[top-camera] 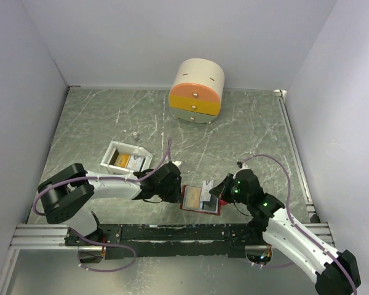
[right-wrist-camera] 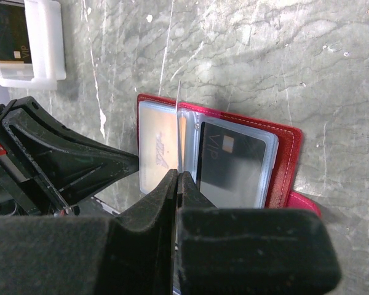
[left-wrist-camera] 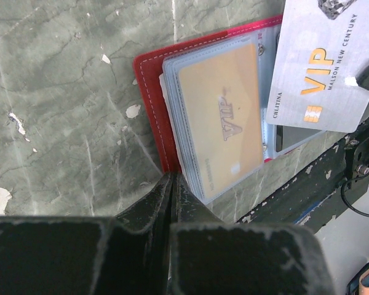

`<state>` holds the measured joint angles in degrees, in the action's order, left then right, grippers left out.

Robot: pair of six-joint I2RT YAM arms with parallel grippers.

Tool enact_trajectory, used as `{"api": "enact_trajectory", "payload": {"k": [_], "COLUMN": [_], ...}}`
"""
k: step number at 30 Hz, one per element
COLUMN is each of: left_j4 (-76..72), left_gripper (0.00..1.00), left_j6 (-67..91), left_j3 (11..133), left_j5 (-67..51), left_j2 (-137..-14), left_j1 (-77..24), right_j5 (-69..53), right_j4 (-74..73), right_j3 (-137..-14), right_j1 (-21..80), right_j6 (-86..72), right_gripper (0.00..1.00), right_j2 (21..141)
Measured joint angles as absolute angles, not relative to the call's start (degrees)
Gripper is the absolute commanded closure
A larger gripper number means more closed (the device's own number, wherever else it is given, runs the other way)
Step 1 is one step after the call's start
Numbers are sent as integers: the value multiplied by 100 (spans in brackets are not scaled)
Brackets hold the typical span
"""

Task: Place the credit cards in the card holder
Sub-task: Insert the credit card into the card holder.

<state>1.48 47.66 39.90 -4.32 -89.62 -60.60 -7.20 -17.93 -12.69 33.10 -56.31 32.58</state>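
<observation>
**Card pinched over open holder, near edge of table**

The card holder (left-wrist-camera: pixel 152 98) lies open and flat at the near edge of the table (top-camera: pixel 246 129), about midway along it, just beyond the rail the arms are bolted to. Its red cover faces down and its clear sleeves face up.

A gold card (left-wrist-camera: pixel 224 117) sits in the sleeve on the left-arm side. A dark card (right-wrist-camera: pixel 234 166) sits in the sleeve on the right-arm side.

The left gripper (left-wrist-camera: pixel 171 179) has its jaws closed tight, tips at the edge of the red cover on its side. It looks to be nipping that edge.

The right gripper (right-wrist-camera: pixel 177 175) also has its jaws closed, pinching a silver VIP card (left-wrist-camera: pixel 313 67). This card stands on edge over the middle of the holder, between the two filled sleeves. I cannot tell whether its lower edge is inside a sleeve.

The two grippers are close together, one on each side of the holder.

A white tray (top-camera: pixel 107 155) sits toward the left edge, beyond the left gripper, with tray cards (top-camera: pixel 124 161) in it. A round drawer box (top-camera: pixel 197 89) stands at the far edge, well apart from the rest.
</observation>
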Motion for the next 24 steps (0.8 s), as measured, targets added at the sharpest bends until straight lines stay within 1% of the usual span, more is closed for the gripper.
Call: {"api": "enact_trajectory", "payload": {"k": [24], "left_j4": [148], "left_gripper": [90], "left_j6": [4797], "left_j3": [3990], "left_j5": [-432], "left_j2": [-8967], "left_j1": [-6060], "right_j5": [-794], "right_j4": [-1605], "right_j3": [-1262], "right_j1": [3310], "right_j6": [-5671], "right_gripper": [100], "right_j2": [3389]}}
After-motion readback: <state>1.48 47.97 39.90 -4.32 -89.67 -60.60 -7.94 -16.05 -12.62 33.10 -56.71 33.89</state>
